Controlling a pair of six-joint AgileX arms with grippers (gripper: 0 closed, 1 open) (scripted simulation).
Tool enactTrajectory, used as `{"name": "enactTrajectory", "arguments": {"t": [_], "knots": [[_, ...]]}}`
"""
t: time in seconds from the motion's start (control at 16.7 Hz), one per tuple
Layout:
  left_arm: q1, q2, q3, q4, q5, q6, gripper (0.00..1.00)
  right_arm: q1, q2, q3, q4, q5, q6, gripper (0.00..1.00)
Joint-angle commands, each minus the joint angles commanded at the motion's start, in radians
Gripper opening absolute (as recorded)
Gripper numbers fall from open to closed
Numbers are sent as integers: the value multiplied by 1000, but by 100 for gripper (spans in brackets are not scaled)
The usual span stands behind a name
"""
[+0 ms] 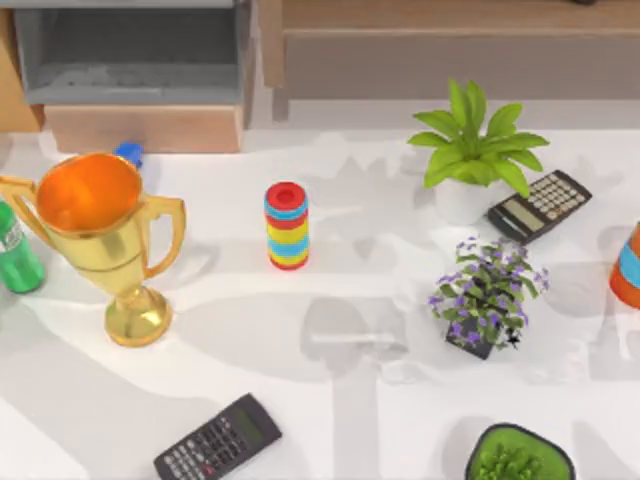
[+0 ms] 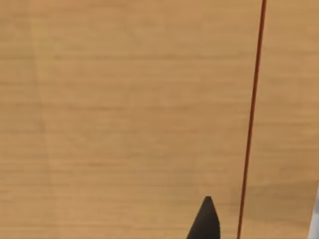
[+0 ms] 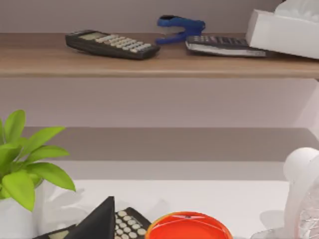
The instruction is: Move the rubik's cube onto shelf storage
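**Cube out of sight, shelf board already crowded**

The shelf storage [image 1: 450, 45] stands at the far edge of the desk [image 1: 340, 330], on the right of the top view. In the right wrist view its long board [image 3: 159, 62] carries two calculators, a blue stapler [image 3: 179, 27] and a white box [image 3: 286, 32]. I judge the free place for the cube is the bare stretch of board left of the leftmost calculator.

Where the rubik's cube lies I cannot tell; the striped ring stack [image 1: 287, 225] in the middle of the desk is not it.

The right end effector [image 3: 99, 221] is low over the desk near the leafy plant [image 3: 25, 164], facing the shelf. The left end effector [image 2: 207, 221] is close to a light wood surface. For both I cannot tell if they are wide, narrow or holding something.
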Motion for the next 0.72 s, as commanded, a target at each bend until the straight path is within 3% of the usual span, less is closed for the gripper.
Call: {"name": "enactTrajectory", "arguments": {"t": [0.18, 0.72], "knots": [[0, 0, 0, 0, 0, 0, 2, 0, 0, 0, 0, 0, 0, 100], [4, 9, -1, -9, 0, -5, 0, 0, 0, 0, 0, 0, 0, 100]]}}
